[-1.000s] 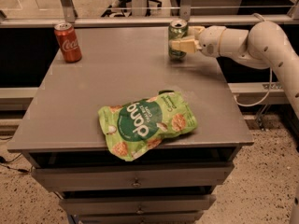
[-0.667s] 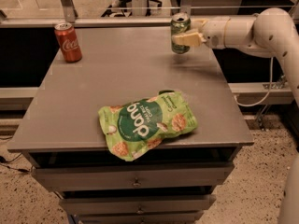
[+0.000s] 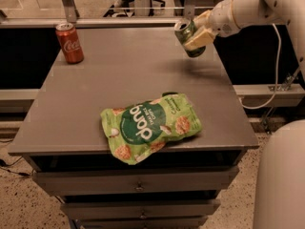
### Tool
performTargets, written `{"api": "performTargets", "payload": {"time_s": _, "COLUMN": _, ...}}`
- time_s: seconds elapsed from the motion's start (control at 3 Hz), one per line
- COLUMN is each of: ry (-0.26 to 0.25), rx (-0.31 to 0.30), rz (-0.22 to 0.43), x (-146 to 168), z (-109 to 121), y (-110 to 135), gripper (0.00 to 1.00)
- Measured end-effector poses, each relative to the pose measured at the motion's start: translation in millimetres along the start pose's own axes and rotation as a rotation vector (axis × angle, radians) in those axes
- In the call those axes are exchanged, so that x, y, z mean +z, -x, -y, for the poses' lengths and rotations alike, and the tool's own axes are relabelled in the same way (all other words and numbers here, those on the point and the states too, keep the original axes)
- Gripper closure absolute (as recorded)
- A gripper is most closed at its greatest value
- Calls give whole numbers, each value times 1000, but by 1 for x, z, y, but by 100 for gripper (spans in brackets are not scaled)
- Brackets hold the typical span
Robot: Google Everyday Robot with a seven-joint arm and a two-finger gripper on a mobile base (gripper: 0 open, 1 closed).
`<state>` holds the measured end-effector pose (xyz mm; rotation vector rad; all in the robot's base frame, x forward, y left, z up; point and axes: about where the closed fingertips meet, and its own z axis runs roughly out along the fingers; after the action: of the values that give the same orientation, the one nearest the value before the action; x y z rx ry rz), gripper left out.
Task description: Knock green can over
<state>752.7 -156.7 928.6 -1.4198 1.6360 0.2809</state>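
The green can (image 3: pixel 187 35) with a silver top is at the far right of the grey table (image 3: pixel 95 104), lifted off the surface and tilted with its top leaning left. My gripper (image 3: pixel 198 32) comes in from the upper right on a white arm and is shut on the green can; a pale finger (image 3: pixel 197 38) crosses the can's front.
A red Coca-Cola can (image 3: pixel 69 43) stands upright at the table's far left corner. A flat green snack bag (image 3: pixel 149 125) lies near the front edge. Drawers run below the tabletop. The robot's white body (image 3: pixel 281 180) fills the lower right.
The green can has risen off the table in my gripper and tipped to the left. The red can and the snack bag have not moved.
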Motion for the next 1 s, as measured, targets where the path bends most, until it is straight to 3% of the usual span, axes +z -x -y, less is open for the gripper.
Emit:
{"api": "performTargets", "payload": {"time_s": 0.33, "ry": 72, "rx": -147, "rz": -141, "x": -1, "z": -13, "y": -4, "gripper": 100}}
{"api": "performTargets", "payload": {"time_s": 1.0, "ry": 246, "rx": -431, "rz": -276, "x": 13, "z": -45, "y": 1, "gripper": 100}}
